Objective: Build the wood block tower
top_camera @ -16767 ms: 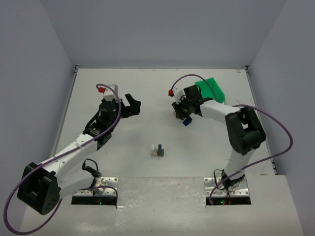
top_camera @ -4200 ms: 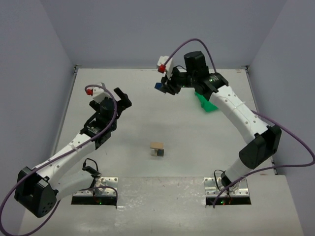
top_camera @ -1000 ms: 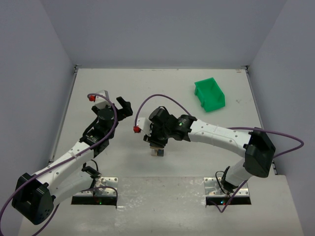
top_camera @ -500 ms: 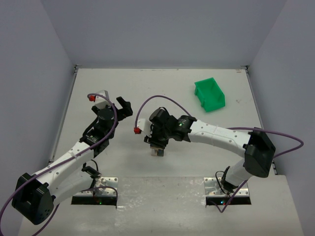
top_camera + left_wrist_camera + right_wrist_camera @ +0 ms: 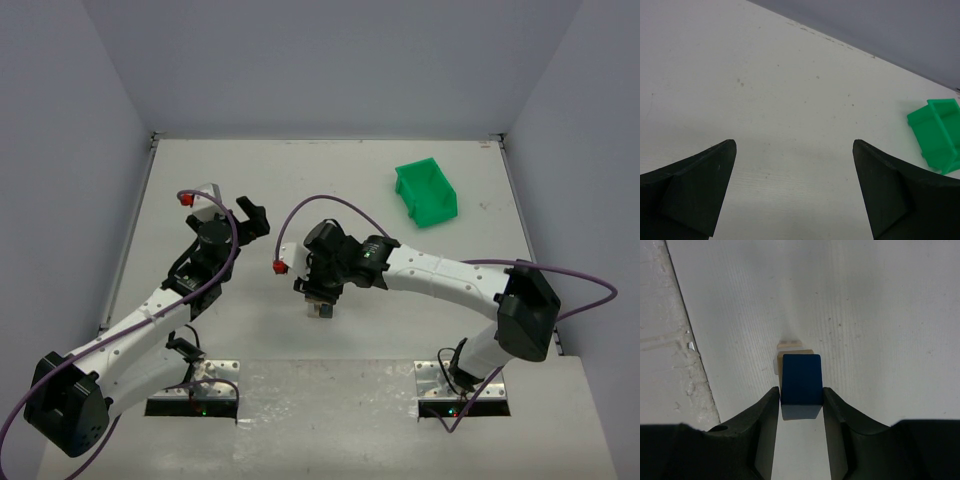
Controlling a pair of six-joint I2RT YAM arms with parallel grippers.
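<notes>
The wood block tower stands low on the table's near middle, mostly hidden under my right gripper. In the right wrist view my right gripper is shut on a dark blue block, its fingers against both sides. The block sits directly above the tower's tan top, with a pale piece showing behind. I cannot tell whether the blue block touches the tower. My left gripper is open and empty over bare table at the left, far from the tower; its dark fingers frame the wrist view.
A green plastic bin sits at the back right and also shows at the right edge of the left wrist view. The rough strip of the table's near edge lies just in front of the tower.
My right gripper has held almost still over the tower with the blue block in the last second. The left arm has not moved.
</notes>
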